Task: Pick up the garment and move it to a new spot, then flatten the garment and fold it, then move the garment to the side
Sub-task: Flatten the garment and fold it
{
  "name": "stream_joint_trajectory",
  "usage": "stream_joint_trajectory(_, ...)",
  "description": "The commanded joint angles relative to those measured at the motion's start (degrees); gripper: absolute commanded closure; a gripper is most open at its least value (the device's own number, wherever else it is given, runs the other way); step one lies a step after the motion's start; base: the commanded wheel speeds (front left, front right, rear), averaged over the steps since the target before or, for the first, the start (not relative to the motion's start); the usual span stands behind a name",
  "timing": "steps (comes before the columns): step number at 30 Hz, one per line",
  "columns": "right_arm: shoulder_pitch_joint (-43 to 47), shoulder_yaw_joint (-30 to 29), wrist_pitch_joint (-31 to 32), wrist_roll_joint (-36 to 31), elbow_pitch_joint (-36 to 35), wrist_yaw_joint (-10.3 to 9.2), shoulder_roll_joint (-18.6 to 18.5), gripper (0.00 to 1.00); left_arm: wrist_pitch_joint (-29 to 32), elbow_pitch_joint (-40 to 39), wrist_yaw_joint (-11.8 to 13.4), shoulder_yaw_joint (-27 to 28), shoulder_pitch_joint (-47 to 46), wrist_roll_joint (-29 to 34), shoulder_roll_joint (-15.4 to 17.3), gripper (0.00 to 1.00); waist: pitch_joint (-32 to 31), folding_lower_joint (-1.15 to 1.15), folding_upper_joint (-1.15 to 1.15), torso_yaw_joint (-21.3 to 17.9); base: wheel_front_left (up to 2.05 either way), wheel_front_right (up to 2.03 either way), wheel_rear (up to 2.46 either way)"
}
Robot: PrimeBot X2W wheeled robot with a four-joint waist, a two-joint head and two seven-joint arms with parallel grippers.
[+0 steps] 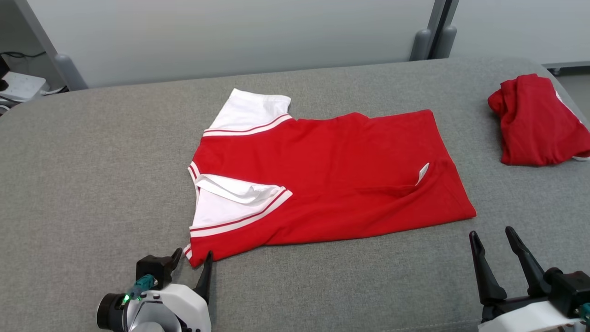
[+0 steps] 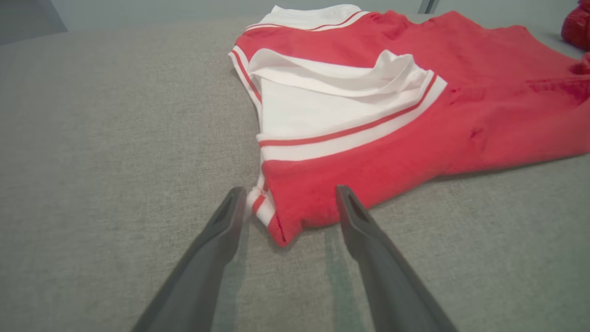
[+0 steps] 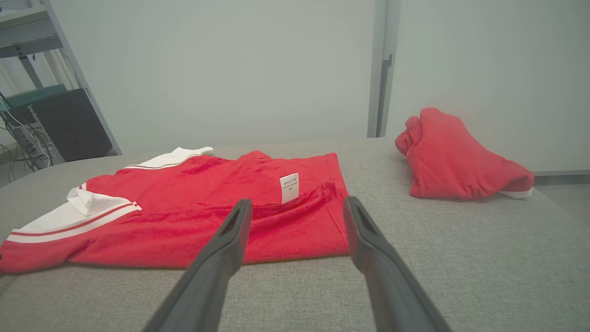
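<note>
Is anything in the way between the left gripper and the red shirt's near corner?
Nothing visible. The open left gripper flanks a corner of the red shirt on the grey surface; the second red garment lies apart, far right.

Red garment [image 1: 332, 170], white red-striped sleeves

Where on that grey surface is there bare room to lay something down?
Widest bare patch: the grey surface left of the spread shirt. A narrower gap lies between that shirt and the bundled red garment at right. The near edge is crowded: left fingers straddle the shirt's corner, right fingers stand open near its hem.
</note>
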Motion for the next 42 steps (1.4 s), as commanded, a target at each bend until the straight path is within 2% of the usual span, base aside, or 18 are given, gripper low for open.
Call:
stream_joint_trajectory(1,-2.13,1.07,-0.76,-0.42,-1.28,0.18,-0.66,0.0,-0.59,0.57,-0.07,1.93,-3.11,0.37,1.0,0.0,0.77,0.0,0.0,-0.29,0.0,0.0,0.0)
stream_joint_trajectory(6,-3.08,0.84,-0.76,-0.81,-0.82,0.18,-0.46,0.0,-0.59,5.08,-0.68,1.59,-5.64,0.27,0.73,0.0,1.95,0.0,0.0,-0.2,0.0,0.0,0.0)
stream_joint_trajectory(7,-3.35,0.84,-0.76,-0.85,-0.71,0.18,-0.38,0.0,-0.59,5.35,-0.88,1.47,-6.0,0.37,0.72,0.06,2.15,0.0,0.0,-0.13,0.0,0.0,0.0)
stream_joint_trajectory(8,-3.66,0.88,-0.76,-0.86,-0.58,0.18,-0.36,0.0,-0.59,5.57,-1.09,1.33,-6.33,0.51,0.72,0.58,2.45,0.0,0.0,-0.03,0.0,0.0,0.0)
stream_joint_trajectory(9,-3.97,1.01,-0.76,-0.89,-0.42,0.18,-0.36,0.0,-0.59,5.76,-1.32,1.18,-6.57,0.65,0.73,0.88,2.64,0.0,0.0,0.07,0.0,0.0,0.0)
stream_joint_trajectory(10,-4.23,1.03,-0.76,-0.93,-0.32,0.18,-0.32,0.0,-0.59,5.83,-1.57,1.0,-6.83,0.82,0.75,1.0,2.92,0.0,0.0,0.23,0.0,0.0,0.0)
stream_joint_trajectory(15,-5.82,0.01,-0.76,-1.03,3.26,0.18,-0.26,0.0,-0.59,6.02,-2.86,0.37,-7.49,1.03,0.89,1.0,3.92,0.0,0.0,0.85,0.0,0.0,0.0)
stream_joint_trajectory(21,-13.13,-4.23,-0.76,0.31,17.93,0.18,0.82,0.0,-0.59,4.39,-3.71,0.05,-7.6,1.1,1.92,1.0,5.29,0.0,0.0,1.97,0.0,0.0,0.0)
stream_joint_trajectory(31,-25.09,-2.92,-0.72,3.17,37.62,0.18,-0.38,0.0,-0.59,1.94,-4.25,-1.15,-8.16,1.63,2.88,1.0,7.04,0.0,0.0,4.02,0.0,0.0,0.0)
stream_joint_trajectory(33,-27.3,-2.21,-0.73,3.94,40.72,0.18,-0.5,0.03,-0.59,1.62,-4.34,-1.47,-8.25,1.68,3.04,1.0,7.37,0.0,0.0,4.19,0.0,0.0,0.0)
stream_joint_trajectory(34,-28.35,-1.85,-0.73,4.4,42.14,0.18,-0.55,0.09,-0.59,1.47,-4.38,-1.62,-8.3,1.7,3.14,1.0,7.62,0.0,0.0,4.27,0.0,0.0,0.0)
stream_joint_trajectory(35,-28.35,-1.85,-0.73,4.4,42.14,0.18,-0.55,0.09,-0.59,1.47,-4.38,-1.62,-8.3,1.7,3.14,1.0,7.62,0.0,0.0,4.27,0.0,0.0,0.0)
stream_joint_trajectory(38,-31.11,-0.02,-0.73,5.48,45.95,0.18,-0.67,0.27,-0.59,0.95,-4.47,-2.01,-8.45,1.75,3.4,1.0,8.21,0.0,0.0,4.48,0.0,0.0,0.0)
stream_joint_trajectory(40,-32.64,1.17,-0.72,6.13,48.08,0.18,-0.76,0.53,-0.59,0.66,-4.51,-2.22,-8.59,1.77,3.58,1.0,8.58,0.0,0.0,4.61,0.0,0.0,0.0)
stream_joint_trajectory(42,-33.92,2.26,-0.7,6.55,50.11,0.18,-1.05,0.86,-0.59,0.45,-4.55,-2.41,-8.78,1.76,3.71,1.0,8.82,0.0,0.0,4.79,0.0,0.0,0.0)
